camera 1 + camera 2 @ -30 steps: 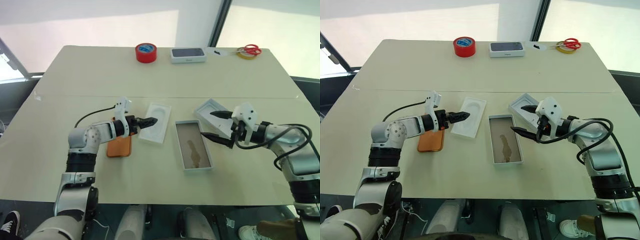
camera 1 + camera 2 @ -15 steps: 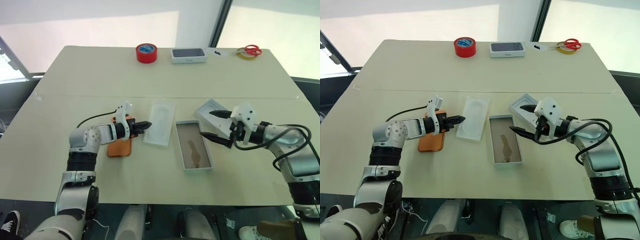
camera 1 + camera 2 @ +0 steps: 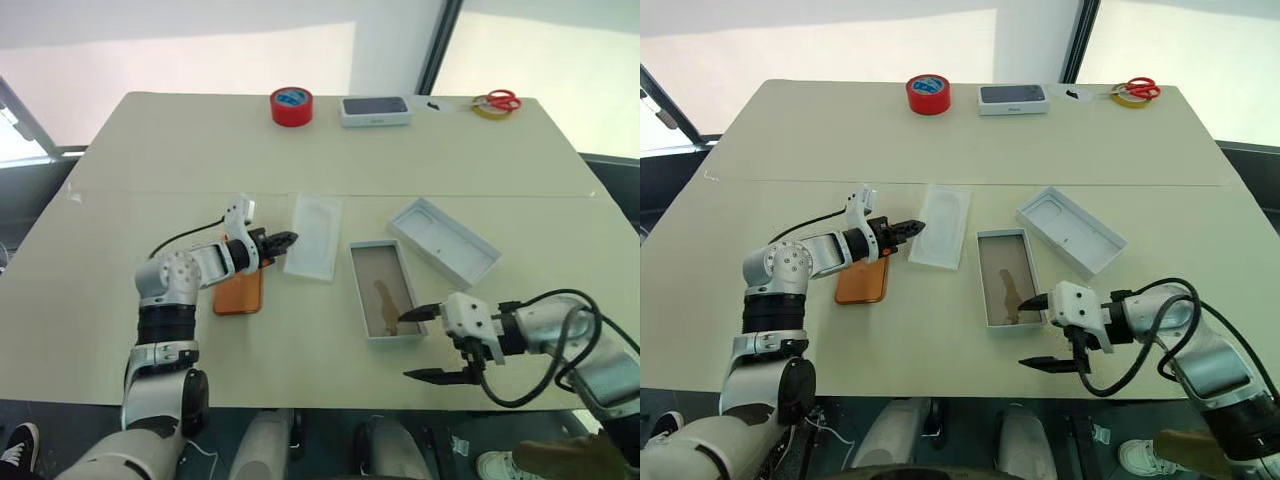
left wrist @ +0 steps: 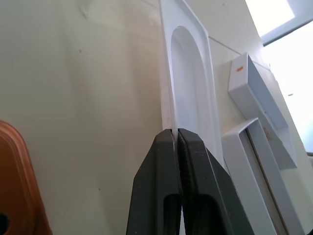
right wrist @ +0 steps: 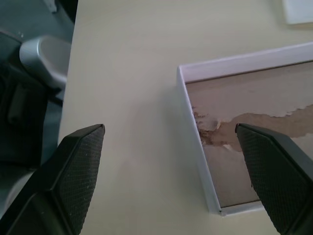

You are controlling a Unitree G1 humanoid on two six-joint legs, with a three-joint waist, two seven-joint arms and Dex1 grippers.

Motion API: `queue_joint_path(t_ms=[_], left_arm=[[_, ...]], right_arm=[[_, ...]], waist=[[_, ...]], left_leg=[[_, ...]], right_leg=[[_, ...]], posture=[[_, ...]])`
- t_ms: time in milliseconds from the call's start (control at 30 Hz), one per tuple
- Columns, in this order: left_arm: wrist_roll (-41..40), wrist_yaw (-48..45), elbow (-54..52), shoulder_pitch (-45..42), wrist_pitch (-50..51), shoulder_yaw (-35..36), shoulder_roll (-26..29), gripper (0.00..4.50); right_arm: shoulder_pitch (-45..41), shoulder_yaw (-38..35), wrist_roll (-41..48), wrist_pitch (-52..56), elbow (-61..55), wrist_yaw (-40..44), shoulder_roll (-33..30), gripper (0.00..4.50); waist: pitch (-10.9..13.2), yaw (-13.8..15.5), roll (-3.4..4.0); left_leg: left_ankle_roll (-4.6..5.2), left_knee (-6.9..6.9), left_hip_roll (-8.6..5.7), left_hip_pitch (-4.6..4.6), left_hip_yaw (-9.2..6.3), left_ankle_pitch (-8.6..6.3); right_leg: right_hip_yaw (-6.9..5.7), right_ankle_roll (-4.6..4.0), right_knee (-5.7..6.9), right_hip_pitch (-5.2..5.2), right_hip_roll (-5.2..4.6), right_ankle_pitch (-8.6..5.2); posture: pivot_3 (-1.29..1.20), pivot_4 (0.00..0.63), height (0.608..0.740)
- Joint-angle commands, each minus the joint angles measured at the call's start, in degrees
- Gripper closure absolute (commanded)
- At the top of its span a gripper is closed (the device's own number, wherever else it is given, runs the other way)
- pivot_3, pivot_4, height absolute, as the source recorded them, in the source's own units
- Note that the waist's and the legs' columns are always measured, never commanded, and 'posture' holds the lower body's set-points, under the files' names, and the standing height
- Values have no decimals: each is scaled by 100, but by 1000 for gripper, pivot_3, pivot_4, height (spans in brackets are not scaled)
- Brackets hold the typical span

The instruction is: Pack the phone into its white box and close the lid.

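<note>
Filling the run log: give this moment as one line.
phone: on table, unpacked | white box: open, empty | lid: off | left pincer: shut at tray insert | right pincer: open, empty

Bright daylight from windows beyond the table [image 3: 150, 140], soft faint shadows, wrist-view fingers [image 4: 161, 186] blurred up close

My head cams look down over the whole table [image 3: 150, 150] from above. My left wrist cam skims low along the white tray insert [image 4: 193, 88]; the right one stares close at the white box [image 5: 205, 147] corner, shared with both.
</note>
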Motion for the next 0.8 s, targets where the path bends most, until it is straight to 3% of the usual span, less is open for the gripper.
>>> queue_joint_path(t_ms=[33, 233, 267, 667, 800], left_arm=[[-200, 37, -359, 45, -150, 231, 48, 4500], [-404, 178, -477, -10, -140, 462, 7, 4500], [-499, 255, -481, -54, -39, 558, -38, 4500], [-1525, 953, -421, -457, 538, 1221, -472, 4500], [-1621, 998, -517, -386, 585, 1171, -484, 4500]], right_arm=[[-268, 206, -296, -234, 333, -67, 173, 911], [-663, 392, -444, -366, 704, -38, 395, 4092], [-816, 396, -353, -251, 731, -45, 511, 4428], [-2159, 879, -995, -362, 1873, -612, 1651, 4428], [-2129, 828, -972, -419, 1905, -601, 1698, 3119]], waist=[[0, 1, -1], [-1, 6, -8], [-2, -1, -10], [3, 9, -20], [3, -4, -20]], left_leg=[[0, 0, 0, 0, 0, 1], [4, 4, -1, 2, 0, 5], [3, 3, -1, 3, 0, 6], [1, 2, -3, 8, -1, 13], [1, 2, -3, 9, -1, 14]], right_leg=[[-1, 0, 0, 1, 1, 0], [-4, 1, 0, 7, 2, 0], [-4, 1, 0, 8, 3, 1], [-5, 5, 5, 9, 7, 2], [-6, 5, 5, 11, 9, 2]], posture=[[0, 150, 735], [0, 150, 735], [0, 150, 735], [0, 150, 735], [0, 150, 735]])
